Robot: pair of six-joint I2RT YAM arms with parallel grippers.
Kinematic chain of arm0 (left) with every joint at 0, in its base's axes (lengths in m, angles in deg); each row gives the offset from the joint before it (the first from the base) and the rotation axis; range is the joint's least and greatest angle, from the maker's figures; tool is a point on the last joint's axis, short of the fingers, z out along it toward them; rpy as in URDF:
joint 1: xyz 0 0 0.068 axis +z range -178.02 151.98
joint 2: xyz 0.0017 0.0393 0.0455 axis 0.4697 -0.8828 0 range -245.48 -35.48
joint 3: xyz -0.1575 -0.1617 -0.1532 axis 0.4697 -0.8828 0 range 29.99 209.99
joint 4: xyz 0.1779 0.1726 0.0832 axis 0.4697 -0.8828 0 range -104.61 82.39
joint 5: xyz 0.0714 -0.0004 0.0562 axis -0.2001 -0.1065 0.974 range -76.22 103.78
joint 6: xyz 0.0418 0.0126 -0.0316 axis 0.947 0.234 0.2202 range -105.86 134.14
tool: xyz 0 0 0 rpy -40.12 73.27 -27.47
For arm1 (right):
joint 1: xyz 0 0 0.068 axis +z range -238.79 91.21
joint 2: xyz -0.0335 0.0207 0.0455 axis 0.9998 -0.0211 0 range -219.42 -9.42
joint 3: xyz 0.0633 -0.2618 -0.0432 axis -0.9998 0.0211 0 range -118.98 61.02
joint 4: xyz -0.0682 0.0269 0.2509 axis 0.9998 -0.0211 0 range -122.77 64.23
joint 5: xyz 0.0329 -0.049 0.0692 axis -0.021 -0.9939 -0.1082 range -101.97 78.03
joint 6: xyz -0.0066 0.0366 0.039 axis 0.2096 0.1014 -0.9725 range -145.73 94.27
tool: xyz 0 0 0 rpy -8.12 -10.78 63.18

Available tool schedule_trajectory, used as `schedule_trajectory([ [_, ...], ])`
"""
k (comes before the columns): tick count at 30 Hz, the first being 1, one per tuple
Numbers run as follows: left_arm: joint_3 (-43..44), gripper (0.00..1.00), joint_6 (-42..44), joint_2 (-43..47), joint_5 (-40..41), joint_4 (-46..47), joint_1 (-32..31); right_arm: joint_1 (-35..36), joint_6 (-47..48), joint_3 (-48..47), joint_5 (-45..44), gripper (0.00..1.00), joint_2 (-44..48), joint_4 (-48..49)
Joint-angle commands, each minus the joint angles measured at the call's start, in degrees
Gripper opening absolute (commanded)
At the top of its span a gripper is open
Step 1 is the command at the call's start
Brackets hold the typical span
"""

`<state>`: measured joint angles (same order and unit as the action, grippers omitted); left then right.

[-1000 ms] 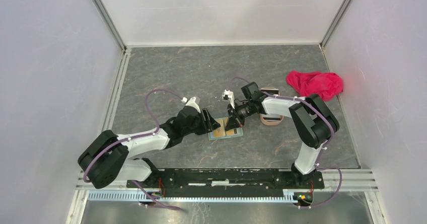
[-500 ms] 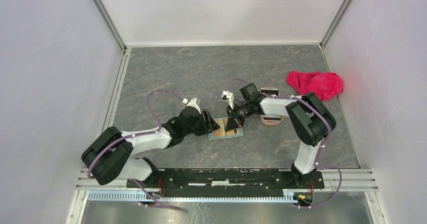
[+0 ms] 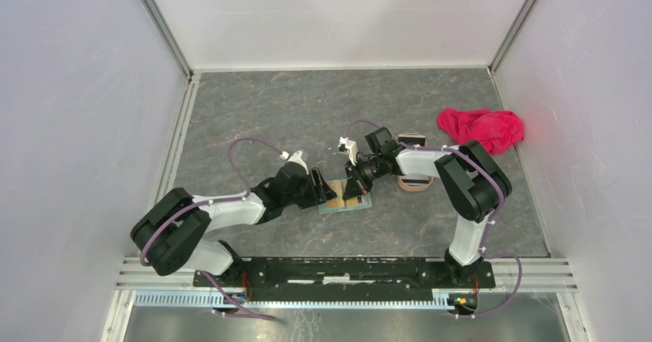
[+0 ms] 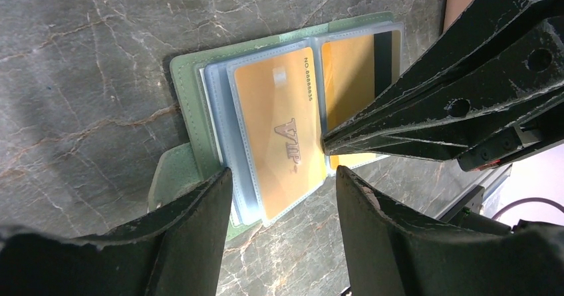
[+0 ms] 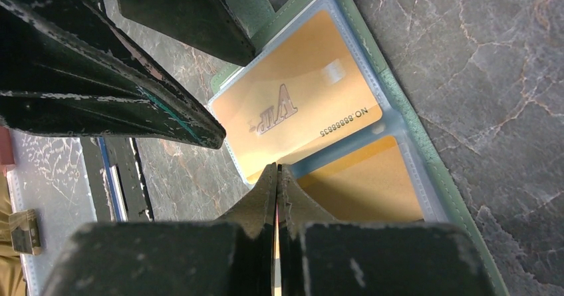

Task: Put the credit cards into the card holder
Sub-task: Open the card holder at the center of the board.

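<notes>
**Top view:** we log a sage-green bifold card holder [image 3: 344,204], open flat on the grey marbled surface [image 3: 307,111]. It lies between the left claw [image 3: 321,189] and the right claw [image 3: 354,186].

**Left wrist:** the left claw is spread wide and empty, straddling the holder's near edge. A yellow-orange VIP credit card [image 4: 279,130] sits sleeved, its long axis pointing away from this claw, with a dark-striped yellow card [image 4: 356,60] beside it.

**Right wrist:** the right claw is pinched narrow, tips at the fold between the pages (we cannot tell whether a thin card is nipped). We judge it the nearer to the pockets.
</notes>
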<state>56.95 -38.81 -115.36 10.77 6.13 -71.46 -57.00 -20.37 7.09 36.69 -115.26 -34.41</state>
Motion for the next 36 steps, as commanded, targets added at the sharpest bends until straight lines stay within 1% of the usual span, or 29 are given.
schedule_trajectory([
  [1,0.8,0.65,-1.4,0.5,-0.4,1.1,0.2,-0.1,0.6,-1.0,-4.1,0.0,-1.4,-0.5],
  [9,0.7,0.64,0.2,6.8,1.4,-1.5,0.2,-0.1,0.7,-1.1,-5.2,0.0,-1.8,-0.9],
  [13,0.9,0.64,0.3,7.5,1.4,-2.0,0.2,-0.1,0.7,-1.2,-5.6,0.0,-1.8,-1.1],
  [24,0.5,0.64,-0.8,1.9,-0.2,1.7,0.2,-0.1,1.0,-1.3,-5.9,0.0,-2.0,-1.6],
  [29,0.4,0.64,-1.1,0.8,0.1,1.8,0.3,-0.1,1.1,-1.3,-5.8,0.0,-2.1,-1.6],
  [36,0.3,0.64,-1.6,-1.1,-1.7,3.4,0.3,-0.1,1.2,-1.4,-5.8,0.0,-2.1,-1.9],
])
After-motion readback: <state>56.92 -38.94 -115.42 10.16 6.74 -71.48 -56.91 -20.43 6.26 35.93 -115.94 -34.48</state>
